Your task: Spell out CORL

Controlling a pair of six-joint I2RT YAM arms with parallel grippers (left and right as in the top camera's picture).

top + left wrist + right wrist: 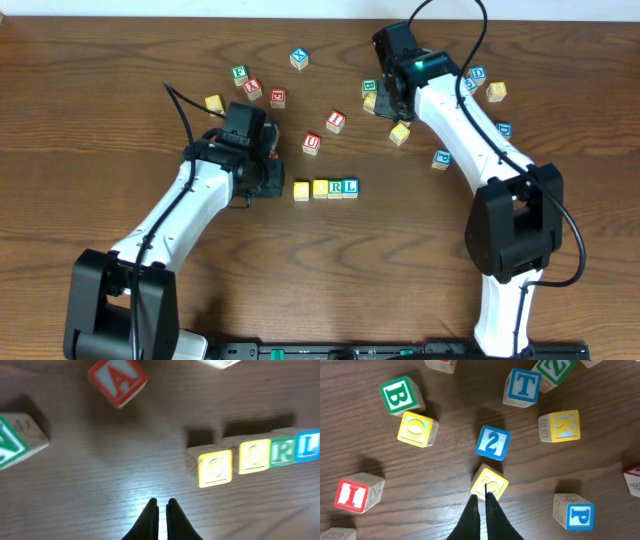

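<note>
On the dark, grained wooden table [100, 60], a row of four blocks [327, 187] lies near the middle with a gap between the C and O blocks and the other neighbouring blocks touching. It is made up of a yellow C block [215, 469], a yellow O block [255, 456], a green R block [283, 453] and a blue L block [307, 446], reading CORL. Each is a small wooden cube with pale bare sides and a coloured face framing its letter. The left gripper [162, 504] hovers low over bare wood just off the C end of the row, its dark tapered fingers drawn to a thin slit with nothing between them. Farther out from that C end lie a tilted red A block [117, 380] and a green block [12, 442] cut by the frame edge. The right gripper [482, 496] is well apart from the row, beyond its L end, among loose cubes. Its fingers are likewise pressed nearly together and empty. Their tips sit over the edge of a yellow block [490, 482], and whether they touch it cannot be told. In that same cluster away from the row lie a blue 2 block [493, 442], a yellow K block [561, 426], a blue T block [524, 385], a green B block [400, 395], a loose yellow O cube [416, 429], a red I block [354, 495] and a blue P block [579, 515].
</note>
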